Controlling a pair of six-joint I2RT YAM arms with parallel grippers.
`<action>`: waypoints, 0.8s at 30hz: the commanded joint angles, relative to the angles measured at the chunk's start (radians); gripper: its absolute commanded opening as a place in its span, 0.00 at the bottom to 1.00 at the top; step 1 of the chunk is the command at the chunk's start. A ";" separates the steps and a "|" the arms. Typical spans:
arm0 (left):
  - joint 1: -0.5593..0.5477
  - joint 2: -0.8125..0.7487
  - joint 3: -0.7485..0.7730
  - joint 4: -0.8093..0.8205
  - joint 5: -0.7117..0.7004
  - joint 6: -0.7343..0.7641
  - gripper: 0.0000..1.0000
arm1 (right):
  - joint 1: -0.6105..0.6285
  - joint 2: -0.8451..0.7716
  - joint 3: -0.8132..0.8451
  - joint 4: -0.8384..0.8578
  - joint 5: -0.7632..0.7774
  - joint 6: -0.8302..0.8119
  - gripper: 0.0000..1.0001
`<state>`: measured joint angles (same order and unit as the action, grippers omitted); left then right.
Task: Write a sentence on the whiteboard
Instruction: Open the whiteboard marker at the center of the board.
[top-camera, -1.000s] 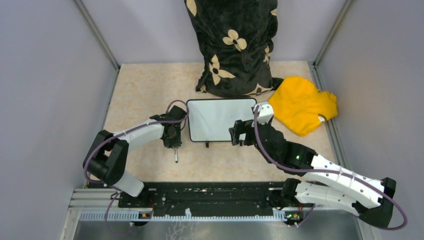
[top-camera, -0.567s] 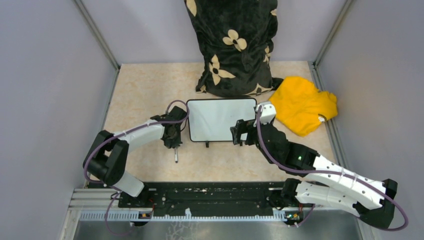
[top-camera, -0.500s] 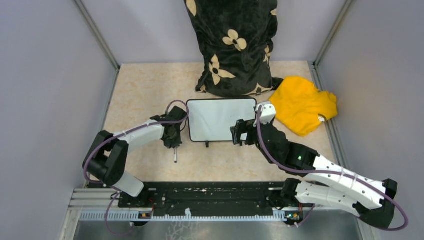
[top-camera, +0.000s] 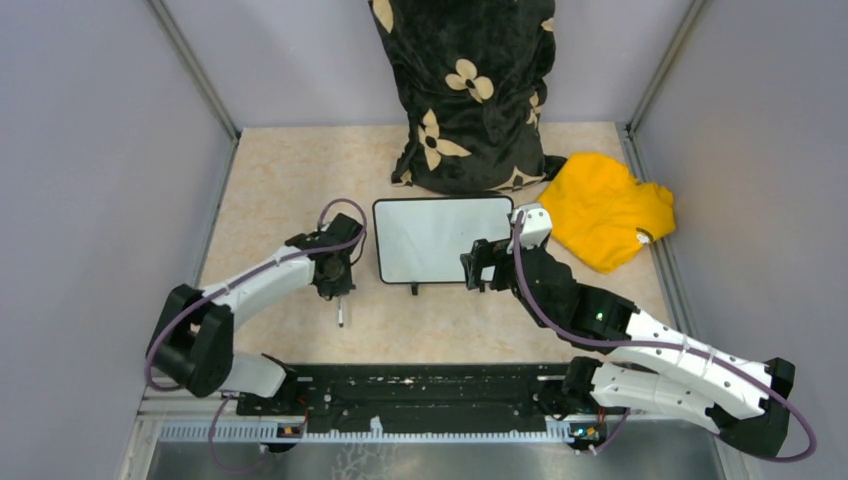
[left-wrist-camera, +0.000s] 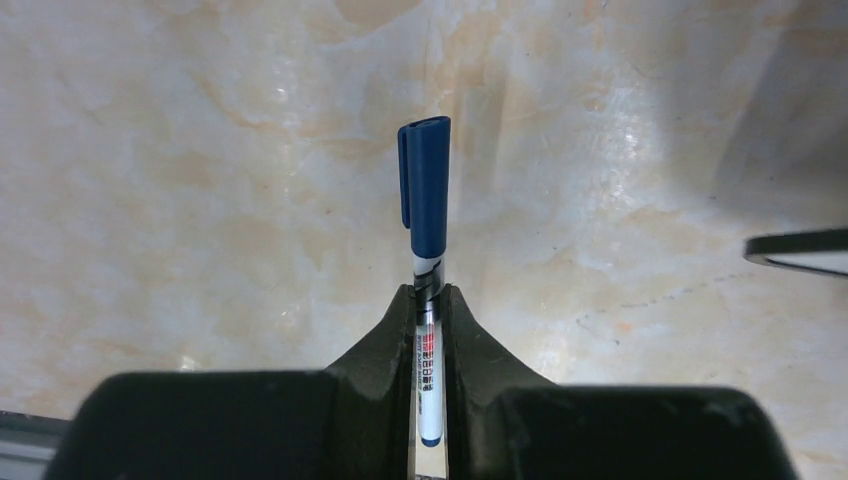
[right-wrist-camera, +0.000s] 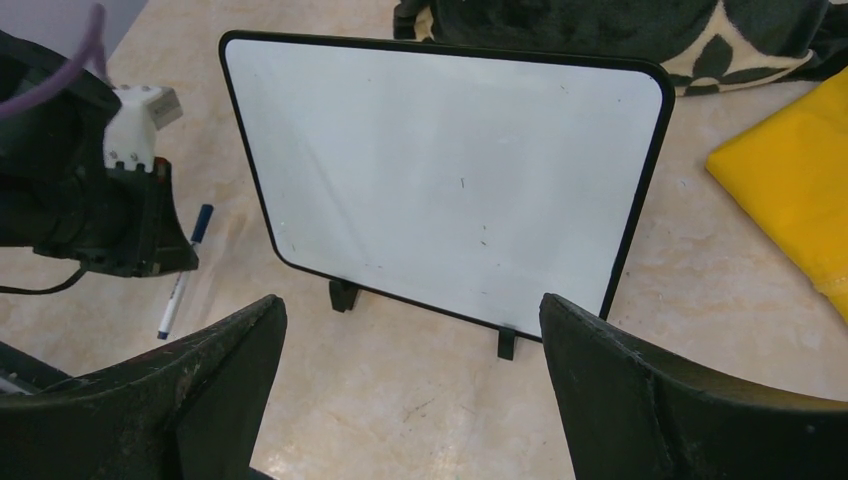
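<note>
Grip confirmed: left gripper (left-wrist-camera: 428, 300) has closed onto capped marker (left-wrist-camera: 427, 200), eight o'clock of blank whiteboard (right-wrist-camera: 450, 170).
Cap needs removing before writing; right gripper (right-wrist-camera: 408, 330) stands wide, empty.

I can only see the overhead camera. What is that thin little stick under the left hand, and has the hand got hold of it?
Observer: It is a marker. The left wrist camera shows the left hand closed on its white barrel.
Operator: Is it ready to write, with the lid off?
Observer: No. The same camera shows the blue cap on the marker's tip, pointing away from the hand.
</note>
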<state>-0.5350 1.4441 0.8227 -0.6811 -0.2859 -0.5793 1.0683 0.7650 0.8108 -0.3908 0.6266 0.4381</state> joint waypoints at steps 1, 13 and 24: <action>0.000 -0.135 0.084 -0.093 -0.066 -0.020 0.00 | -0.007 -0.004 0.019 0.040 -0.011 -0.014 0.95; 0.000 -0.456 0.234 0.239 0.065 0.123 0.00 | -0.007 -0.027 0.032 0.196 -0.069 -0.154 0.95; 0.000 -0.582 0.127 0.667 0.472 0.090 0.00 | -0.007 0.088 0.099 0.321 -0.234 -0.125 0.95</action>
<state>-0.5350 0.8829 1.0065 -0.2180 -0.0387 -0.4595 1.0683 0.8330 0.8539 -0.1833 0.4885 0.2916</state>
